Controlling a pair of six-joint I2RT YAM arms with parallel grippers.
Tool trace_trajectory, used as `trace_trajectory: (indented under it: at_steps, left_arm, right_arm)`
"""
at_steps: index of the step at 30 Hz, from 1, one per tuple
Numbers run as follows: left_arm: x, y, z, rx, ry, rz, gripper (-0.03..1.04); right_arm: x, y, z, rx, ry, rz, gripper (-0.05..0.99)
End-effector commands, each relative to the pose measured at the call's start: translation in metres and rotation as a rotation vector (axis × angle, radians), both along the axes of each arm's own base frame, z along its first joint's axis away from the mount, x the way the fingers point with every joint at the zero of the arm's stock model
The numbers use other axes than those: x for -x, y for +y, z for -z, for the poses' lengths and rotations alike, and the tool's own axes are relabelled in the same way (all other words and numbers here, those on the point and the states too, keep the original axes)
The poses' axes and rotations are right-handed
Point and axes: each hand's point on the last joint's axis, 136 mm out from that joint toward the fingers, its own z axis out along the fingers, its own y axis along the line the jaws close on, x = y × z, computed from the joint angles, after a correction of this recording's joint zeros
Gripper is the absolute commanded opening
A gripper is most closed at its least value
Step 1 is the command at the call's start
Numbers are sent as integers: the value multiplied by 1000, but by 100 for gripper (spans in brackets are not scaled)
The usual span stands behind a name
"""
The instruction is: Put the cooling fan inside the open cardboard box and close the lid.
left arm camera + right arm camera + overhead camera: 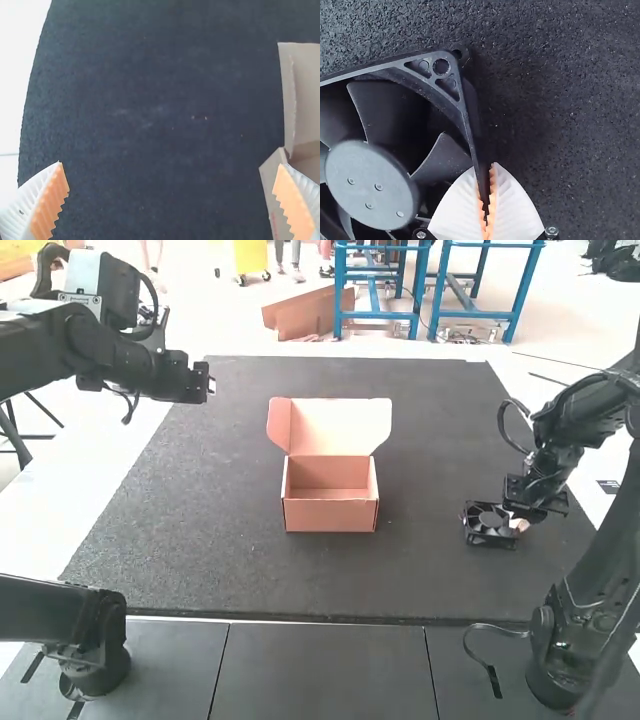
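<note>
A black cooling fan (490,524) rests on the dark mat to the right of the cardboard box (330,494). My right gripper (520,520) is down at the fan's right side, shut on its frame edge; in the right wrist view the white ribbed fingers (512,205) pinch the thin black frame of the fan (395,145). The box stands open in the middle of the mat, its lid (330,425) tilted up and back. My left gripper (200,380) hovers high over the mat's far left, open, its orange pads (47,202) wide apart, with a box flap (300,100) in view beyond.
The dark mat (200,510) covers most of the table, with bare room around the box. White table surface (60,500) lies to the left of the mat.
</note>
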Motion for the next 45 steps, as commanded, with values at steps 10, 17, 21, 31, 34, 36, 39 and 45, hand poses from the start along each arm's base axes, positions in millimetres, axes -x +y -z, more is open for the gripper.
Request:
trace_trajectory:
  at_steps: [10,17,21,31,34,36,39,45]
  left_arm:
    - [1,-2,-11,19,-35,3,97]
    - [1,-2,-8,16,-34,3,97]
    - [2,-2,-5,12,-30,6,97]
    - [5,-2,0,11,-33,10,97]
    - [6,-3,1,11,-32,13,97]
    - [7,-3,1,10,-32,14,97]
    - [9,-3,0,10,-36,14,97]
    - [13,-2,-1,11,-33,13,97]
  right_arm:
    - [-52,5,-128,-6,-383,0,-2]
    - [-49,29,-210,-141,-561,61,-1]
    - [-40,55,-237,-215,-559,65,-1]
    - [-14,140,-292,-379,-529,-24,-1]
    - [-6,166,-288,-406,-472,-68,-1]
    - [0,184,-285,-423,-437,-97,-1]
    - [5,211,-281,-443,-394,-147,-1]
    - [17,259,-252,-447,-276,-231,-1]
